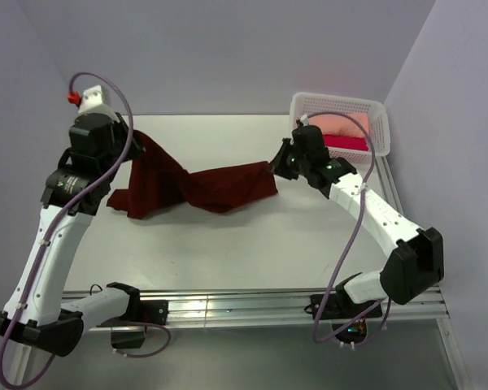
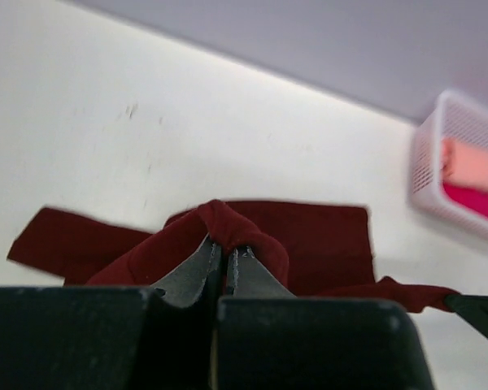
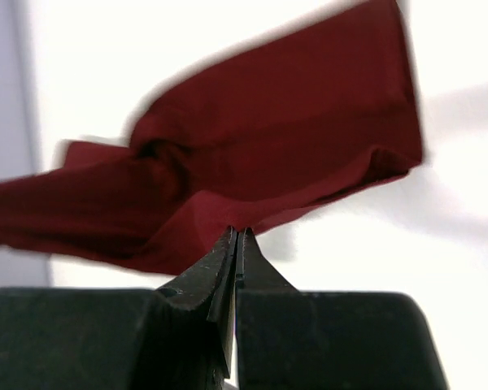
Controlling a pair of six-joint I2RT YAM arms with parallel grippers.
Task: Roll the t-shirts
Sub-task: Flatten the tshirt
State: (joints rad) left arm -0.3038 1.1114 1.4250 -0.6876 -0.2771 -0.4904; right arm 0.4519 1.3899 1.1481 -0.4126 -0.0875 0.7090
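Closest in, the left gripper [image 2: 226, 253] is pinching a raised fold of the maroon t-shirt [image 1: 220, 188], jaws clamped on cloth. The right gripper [image 3: 237, 236] is clamping its opposite edge. The shirt is stretching twisted between them, sagging onto the table [image 1: 252, 244]. A peach t-shirt [image 1: 342, 123] and a pink t-shirt [image 1: 346, 143] are lying in the white basket [image 1: 380, 110].

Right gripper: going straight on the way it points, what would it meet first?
The maroon t-shirt: the right gripper is shut on its edge and the cloth spreads straight ahead. Beyond it probably the table; depth is unclear.
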